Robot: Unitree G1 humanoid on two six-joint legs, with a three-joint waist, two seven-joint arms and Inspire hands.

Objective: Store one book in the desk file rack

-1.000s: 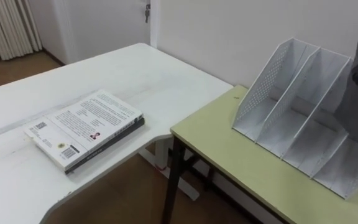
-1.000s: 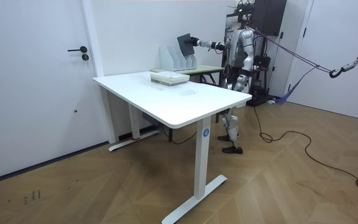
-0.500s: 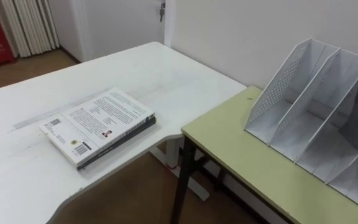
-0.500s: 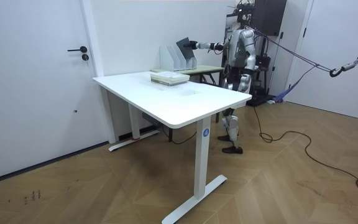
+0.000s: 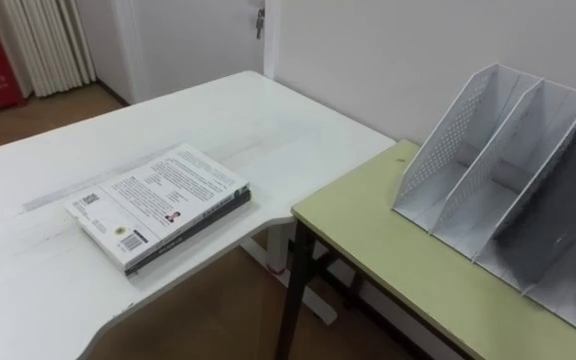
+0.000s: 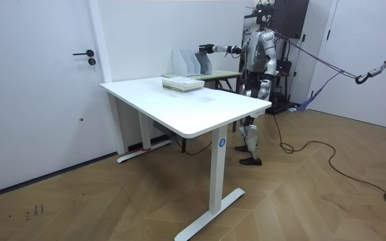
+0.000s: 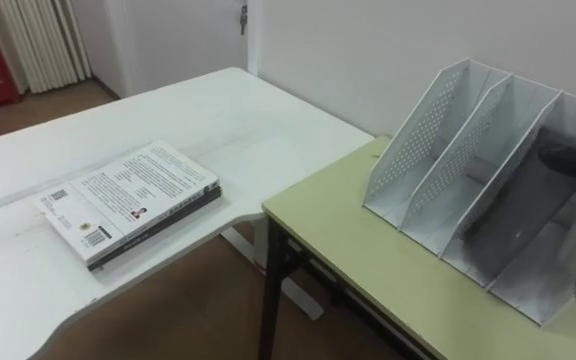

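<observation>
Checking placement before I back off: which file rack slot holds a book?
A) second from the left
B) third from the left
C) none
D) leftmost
B: the dark book leans inside the file rack, past its two empty left slots.

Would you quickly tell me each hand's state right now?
Left hand: cannot be told.
Right hand: at the book in the file rack; grip cannot be told.

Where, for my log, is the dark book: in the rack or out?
In: dark book sits in the file rack's third compartment from left.
</observation>
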